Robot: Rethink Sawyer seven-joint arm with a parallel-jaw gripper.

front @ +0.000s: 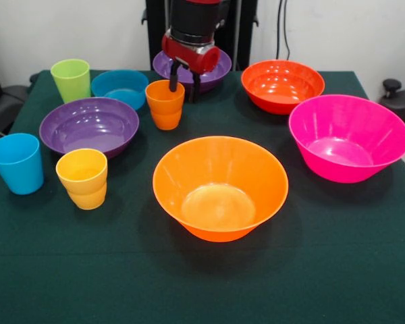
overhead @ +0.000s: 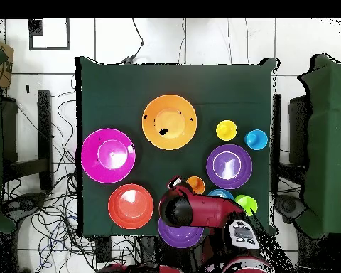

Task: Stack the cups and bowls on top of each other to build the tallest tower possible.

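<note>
I am holding my gripper (front: 184,79) low over the far part of the table (front: 189,283), at the right rim of the orange cup (front: 165,104). My two dark fingers (front: 173,77) are pointing down wide open, and they are holding nothing. In the front view they are standing in front of the far purple bowl (front: 216,67), but I cannot tell if they are touching it.

Taking the wide orange bowl (front: 220,187) as the middle of a clock in the front view, the orange cup is standing at about eleven o'clock, upright and alone. The wide pink bowl (front: 348,137) is sitting at about two o'clock, and the red-orange bowl (front: 282,86) at about one o'clock, further back. The near purple bowl (front: 89,125) is lying at about ten o'clock, with the small blue bowl (front: 119,87) behind it and the lime green cup (front: 71,79) just beside that one. The yellow cup (front: 82,178) is standing at nine o'clock, just beside the near purple bowl, and the blue cup (front: 17,163) is a little more to the left of it.

All cups and bowls are standing open side up, each one apart on the green cloth, and nothing is stacked yet.

In the overhead view my red arm (overhead: 195,210) is covering part of the far purple bowl (overhead: 177,234).
</note>
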